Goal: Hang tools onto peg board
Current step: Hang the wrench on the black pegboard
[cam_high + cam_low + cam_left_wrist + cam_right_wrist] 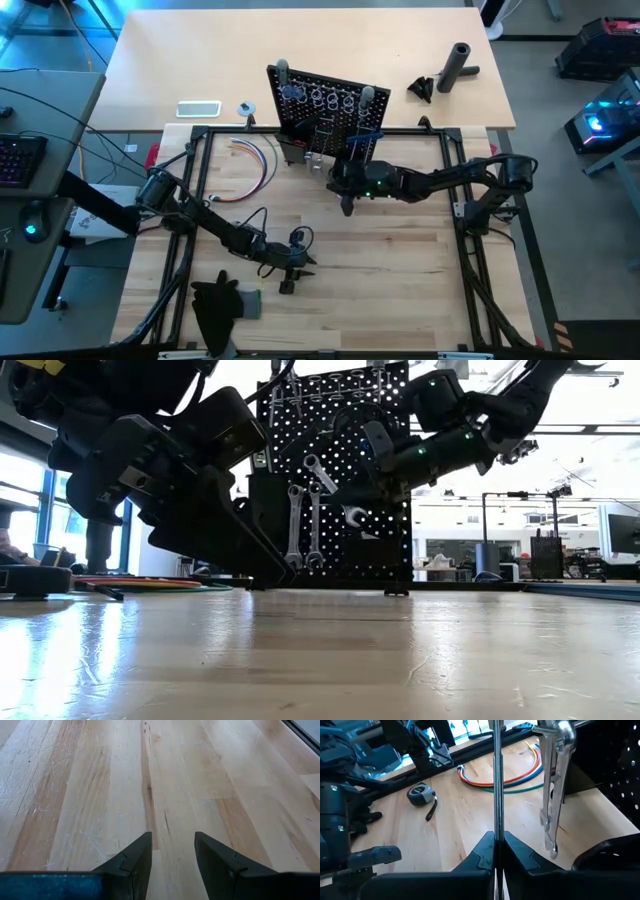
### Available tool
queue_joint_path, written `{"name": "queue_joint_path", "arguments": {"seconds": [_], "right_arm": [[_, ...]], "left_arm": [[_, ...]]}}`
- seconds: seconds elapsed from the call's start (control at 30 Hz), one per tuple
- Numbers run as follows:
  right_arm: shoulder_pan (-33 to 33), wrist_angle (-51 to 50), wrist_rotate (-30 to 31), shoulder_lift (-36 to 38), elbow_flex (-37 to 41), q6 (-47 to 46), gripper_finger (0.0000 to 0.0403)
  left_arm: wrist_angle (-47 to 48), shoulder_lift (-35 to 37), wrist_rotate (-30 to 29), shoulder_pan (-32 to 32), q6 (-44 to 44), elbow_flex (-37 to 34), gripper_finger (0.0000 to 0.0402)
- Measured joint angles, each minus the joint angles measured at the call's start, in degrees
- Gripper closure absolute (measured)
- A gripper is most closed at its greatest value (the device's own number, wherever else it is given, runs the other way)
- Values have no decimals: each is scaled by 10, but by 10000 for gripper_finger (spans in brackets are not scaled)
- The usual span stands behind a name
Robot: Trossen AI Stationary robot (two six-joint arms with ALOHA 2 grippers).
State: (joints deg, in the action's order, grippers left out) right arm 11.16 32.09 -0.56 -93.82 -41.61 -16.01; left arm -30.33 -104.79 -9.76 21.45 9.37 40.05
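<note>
Left pincer (170,865) apart over bare surface (100,795); right pincer (498,845) clamped on thin wrench (496,780) beside peg board (325,105), twelve o'clock. Could miss its peg and slip.

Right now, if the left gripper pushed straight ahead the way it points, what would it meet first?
Probably just the bare table. The left gripper is open and empty, angled down at the wood, with nothing lying ahead of it in its wrist view.
</note>
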Motion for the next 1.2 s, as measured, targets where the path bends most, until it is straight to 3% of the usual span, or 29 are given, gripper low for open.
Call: {"name": "queue_joint_path", "arguments": {"seconds": [0.23,0.4,0.67,1.2], "right_arm": [[0,-36,2,-25,-23,0,393],[0,-35,36,-26,-24,3,393],[-3,-36,3,-25,-24,16,393],[-3,-41,51,-24,-24,16,393]], "left_arm": [[0,0,0,0,5,0,259],[2,0,2,2,11,0,259],[5,0,2,4,10,0,259],[5,0,0,3,9,0,259]]}}
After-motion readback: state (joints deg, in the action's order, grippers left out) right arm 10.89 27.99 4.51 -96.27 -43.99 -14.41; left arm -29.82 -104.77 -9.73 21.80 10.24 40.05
